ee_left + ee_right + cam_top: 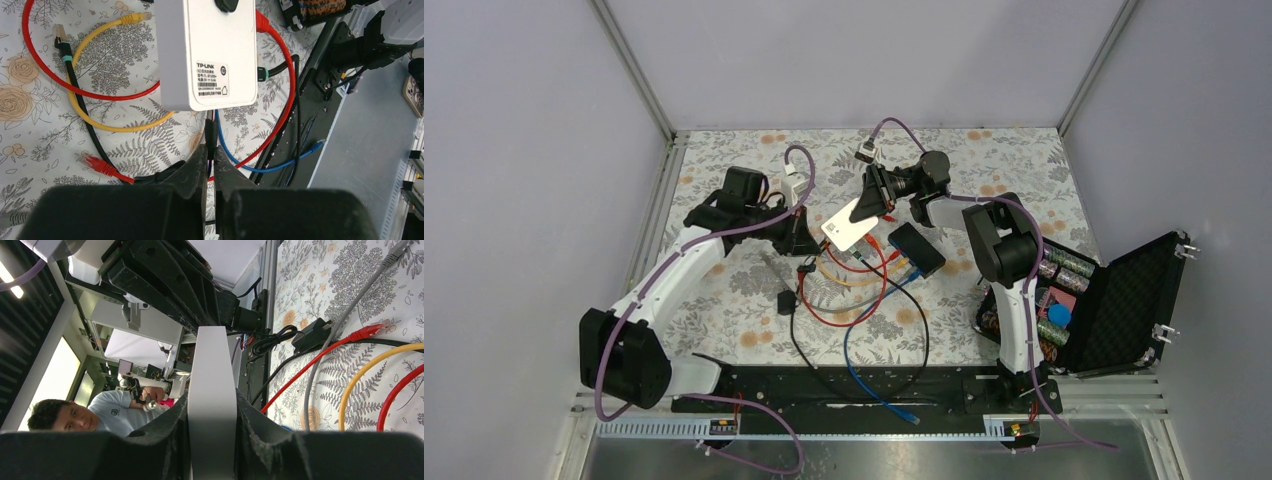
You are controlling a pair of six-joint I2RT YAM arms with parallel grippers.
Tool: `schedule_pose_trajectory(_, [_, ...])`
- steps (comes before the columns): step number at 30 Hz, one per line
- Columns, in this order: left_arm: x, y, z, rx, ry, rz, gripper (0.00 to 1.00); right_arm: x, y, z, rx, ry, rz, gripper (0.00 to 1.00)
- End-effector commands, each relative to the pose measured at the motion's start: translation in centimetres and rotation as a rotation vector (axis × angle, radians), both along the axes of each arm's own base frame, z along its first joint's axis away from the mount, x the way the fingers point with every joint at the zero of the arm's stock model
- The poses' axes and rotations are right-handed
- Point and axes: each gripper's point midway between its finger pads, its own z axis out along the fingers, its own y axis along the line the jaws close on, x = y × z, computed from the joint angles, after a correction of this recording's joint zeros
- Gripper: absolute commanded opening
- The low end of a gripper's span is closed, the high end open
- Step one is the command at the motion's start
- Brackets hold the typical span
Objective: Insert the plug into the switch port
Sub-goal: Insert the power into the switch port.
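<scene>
Partly, white box (205,50) hides left hand's (211,151) plug (211,131).

Open black case (1124,300) right; floral tablecloth (1024,170)

Light: bright, even, diffuse; faint soft shadows on counter (1014,170). Left hand (210,150): dark, blurred foreground; white box (205,50) just beyond it sharp, slightly glaring. Right hand (212,405): soft focus; background left of it overexposed.

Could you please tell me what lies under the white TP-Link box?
A red cable, a yellow cable and a blue cable on the floral table pass beneath the white box; the stretches it covers cannot be seen.
</scene>
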Motion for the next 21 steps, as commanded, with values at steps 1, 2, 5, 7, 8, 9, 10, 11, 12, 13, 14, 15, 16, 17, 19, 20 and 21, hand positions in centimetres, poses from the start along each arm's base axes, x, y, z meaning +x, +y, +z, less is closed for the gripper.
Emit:
schedule_pose_trajectory(1, [0.69, -0.86, 2.29, -0.040, -0.026, -0.029, 0.00, -0.98, 0.20, 1.53, 0.042, -0.126, 0.040, 0.02])
schedule_pose_trajectory(2, [0.74, -0.88, 2.21, -0.039, -0.018, -0.030, 0.00, -1.00, 0.20, 1.50, 0.042, -0.125, 0.041, 0.02])
schedule_pose_trajectory(5, [0.73, -0.99, 1.99, -0.038, -0.002, -0.035, 0.00, -1.02, 0.19, 1.50, 0.042, -0.127, 0.041, 0.03])
schedule_pose_trajectory(7, [0.66, -1.00, 1.92, -0.038, 0.001, -0.037, 0.00, -1.05, 0.24, 1.50, 0.042, -0.126, 0.043, 0.03])
schedule_pose_trajectory(8, [0.64, -0.99, 1.98, -0.039, -0.002, -0.037, 0.00, -1.03, 0.26, 1.55, 0.042, -0.127, 0.043, 0.03])
schedule_pose_trajectory(9, [0.54, -1.01, 1.92, -0.040, 0.002, -0.039, 0.00, -1.01, 0.27, 1.54, 0.043, -0.128, 0.043, 0.03])
schedule_pose_trajectory(10, [0.43, -1.02, 2.01, -0.044, 0.000, -0.042, 0.00, -1.00, 0.27, 1.55, 0.043, -0.128, 0.043, 0.03])
schedule_pose_trajectory(11, [0.37, -1.01, 2.01, -0.044, 0.000, -0.043, 0.00, -0.97, 0.28, 1.52, 0.043, -0.128, 0.043, 0.03])
schedule_pose_trajectory(12, [0.34, -0.96, 1.99, -0.042, 0.000, -0.042, 0.00, -0.96, 0.29, 1.52, 0.042, -0.127, 0.043, 0.03])
schedule_pose_trajectory(13, [0.34, -0.92, 1.98, -0.040, -0.002, -0.039, 0.00, -0.95, 0.29, 1.47, 0.042, -0.125, 0.043, 0.03])
schedule_pose_trajectory(14, [0.37, -0.93, 2.00, -0.040, -0.002, -0.040, 0.00, -0.93, 0.26, 1.51, 0.042, -0.126, 0.043, 0.03])
schedule_pose_trajectory(15, [0.42, -0.97, 2.05, -0.042, -0.002, -0.041, 0.00, -0.97, 0.27, 1.54, 0.042, -0.127, 0.044, 0.03])
schedule_pose_trajectory(16, [0.54, -1.01, 2.09, -0.042, -0.001, -0.040, 0.00, -1.01, 0.25, 1.48, 0.041, -0.128, 0.046, 0.03])
schedule_pose_trajectory(17, [0.62, -1.06, 2.16, -0.043, 0.003, -0.038, 0.00, -1.00, 0.24, 1.45, 0.041, -0.127, 0.045, 0.03])
schedule_pose_trajectory(19, [0.86, -1.17, 2.26, -0.045, 0.008, -0.035, 0.00, -1.07, 0.26, 1.31, 0.039, -0.123, 0.046, 0.03])
schedule_pose_trajectory(20, [0.98, -1.22, 2.33, -0.046, 0.010, -0.034, 0.00, -1.10, 0.28, 1.30, 0.038, -0.123, 0.048, 0.03])
schedule_pose_trajectory(21, [1.10, -1.27, 2.41, -0.049, 0.013, -0.032, 0.00, -1.20, 0.31, 1.21, 0.038, -0.124, 0.052, 0.03])
